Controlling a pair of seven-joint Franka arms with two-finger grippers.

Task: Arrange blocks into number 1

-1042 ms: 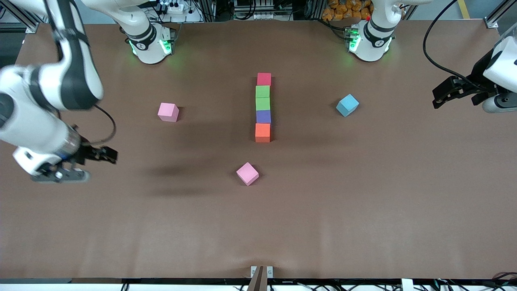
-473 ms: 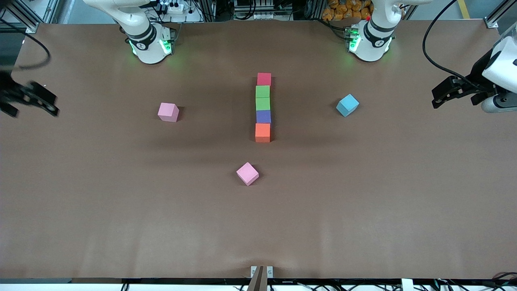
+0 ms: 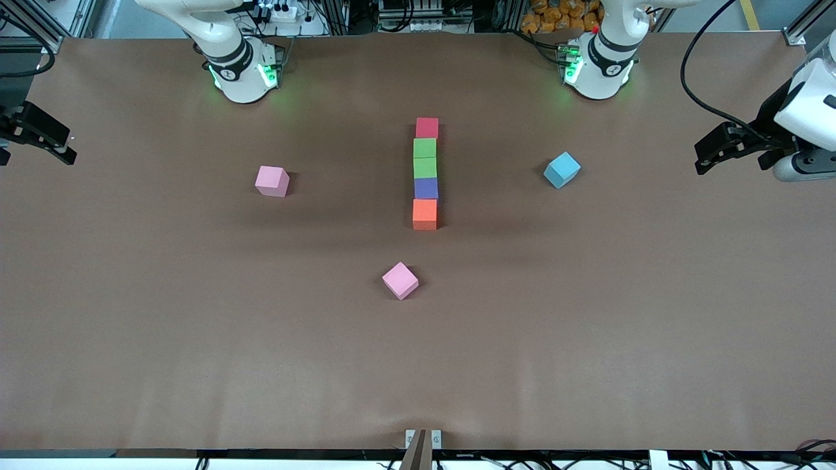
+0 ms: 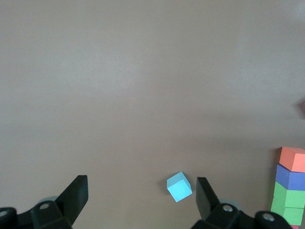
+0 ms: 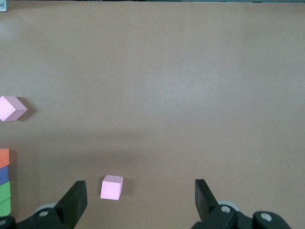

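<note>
You have the five small matte foam cubes standing in one straight column near the middle of the brown table (image 3: 196, 365), each touching the next. Farthest from the front camera is the red cube (image 3: 427, 127), then the first green cube (image 3: 424, 147), the second green cube (image 3: 424, 168), the purple cube (image 3: 426, 188), and nearest the camera the orange cube (image 3: 424, 213). The red one sits slightly off line toward the left arm's end of the table.

Around the column you will see three loose cubes of the same kind, all apart from it. A pale pink foam cube (image 3: 272, 181) lies toward the right arm's end, level with the green and purple ones. A second pink foam cube (image 3: 400, 280) lies nearer the camera than the orange cube, turned at an angle. A light blue foam cube (image 3: 562, 170), also turned, lies toward the left arm's end.

Your left gripper (image 4: 141, 200) hangs over the table's edge at the left arm's end, its black fingers (image 4: 76, 195) spread wide and holding nothing; its wrist view shows the blue cube between them on the table below. Your right gripper (image 5: 140, 199) hangs at the table's edge at the right arm's end, likewise spread wide and empty, with the pale pink cube on the table below it.
</note>
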